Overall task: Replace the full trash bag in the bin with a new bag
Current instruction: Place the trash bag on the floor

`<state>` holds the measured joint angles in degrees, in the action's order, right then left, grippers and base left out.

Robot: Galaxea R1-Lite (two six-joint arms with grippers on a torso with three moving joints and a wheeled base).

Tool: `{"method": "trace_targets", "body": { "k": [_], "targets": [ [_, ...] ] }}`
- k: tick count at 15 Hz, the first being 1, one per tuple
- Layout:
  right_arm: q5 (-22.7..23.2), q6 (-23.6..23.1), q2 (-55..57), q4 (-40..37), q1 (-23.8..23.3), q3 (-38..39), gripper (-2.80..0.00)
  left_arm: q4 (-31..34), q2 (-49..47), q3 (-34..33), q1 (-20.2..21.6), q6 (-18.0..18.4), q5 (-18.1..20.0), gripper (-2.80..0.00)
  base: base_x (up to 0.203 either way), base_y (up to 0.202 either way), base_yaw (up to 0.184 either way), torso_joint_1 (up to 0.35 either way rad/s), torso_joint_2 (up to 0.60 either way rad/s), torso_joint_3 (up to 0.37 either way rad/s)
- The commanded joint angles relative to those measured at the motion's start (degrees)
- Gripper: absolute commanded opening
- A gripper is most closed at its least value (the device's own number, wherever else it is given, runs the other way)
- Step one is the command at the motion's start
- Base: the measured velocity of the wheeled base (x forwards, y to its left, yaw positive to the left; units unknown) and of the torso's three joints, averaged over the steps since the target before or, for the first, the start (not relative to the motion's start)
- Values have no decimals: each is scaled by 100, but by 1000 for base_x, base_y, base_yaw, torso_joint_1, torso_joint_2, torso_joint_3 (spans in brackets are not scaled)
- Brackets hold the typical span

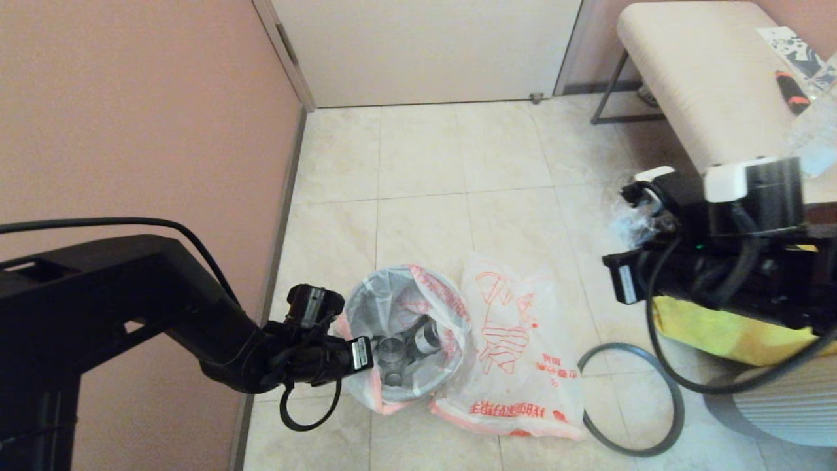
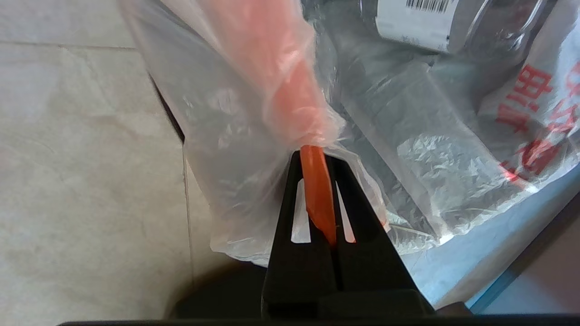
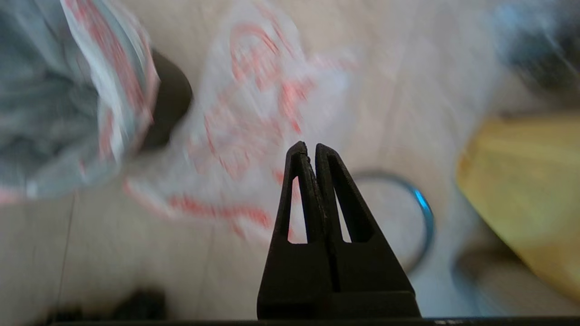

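Padded bench on dark metal legs, far right by the wall. Printed sheet and black-orange item on top. Yellow fabric tote on floor just in front of it.

White new bag, red print; yellow tote; grey hoop.

Full bag sits in the bin on the floor; new bag touches it at 3 o'clock, hoop further right.
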<state>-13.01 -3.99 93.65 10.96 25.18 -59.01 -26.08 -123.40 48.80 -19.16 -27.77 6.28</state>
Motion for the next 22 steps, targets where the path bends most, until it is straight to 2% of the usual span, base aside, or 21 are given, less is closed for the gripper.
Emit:
{"method": "trace_targets", "body": {
  "k": [1, 3, 5, 6, 10, 12, 17, 19, 22],
  "targets": [
    [-22, -28, 1435, 126, 185, -815, -280, -253, -65, -49, -56, -18, -2, -280, 0, 0, 0, 0, 0, 0],
    [-12, -137, 2101, 186, 228, -1326, -280, -668, -96, -203, -45, -4, -12, -280, 0, 0, 0, 0, 0, 0],
    [-3, -301, 2629, 217, 251, -1724, -280, -759, -88, -265, -70, -1, -4, -280, 0, 0, 0, 0, 0, 0],
    [0, -355, 2859, 225, 250, -1945, 0, -767, -80, -265, -88, -9, 4, -280, 0, 0, 0, 0, 0, 0],
    [-21, -361, 3514, 160, 330, -2867, 0, -1207, -90, -424, -88, -9, 4, -280, 0, 0, 0, 0, 0, 0],
    [-50, -363, 3816, 77, 422, -3262, 0, -1216, -114, -424, -62, -9, 5, -280, 0, 0, 0, 0, 0, 0],
    [-373, -397, 4641, -713, 661, -4663, 0, -1224, -114, -424, -35, -27, 42, -280, 0, 0, 0, 0, 0, 0],
    [-404, -401, 4804, -962, 795, -4931, 0, -1226, -114, -415, -5, -27, 93, -280, 0, 0, 0, 0, 0, 0],
    [-404, -401, 4882, -990, 942, -4936, 0, -1417, -147, -435, 67, -27, 200, -280, 0, 0, 0, 0, 0, 0]
  ]
}}
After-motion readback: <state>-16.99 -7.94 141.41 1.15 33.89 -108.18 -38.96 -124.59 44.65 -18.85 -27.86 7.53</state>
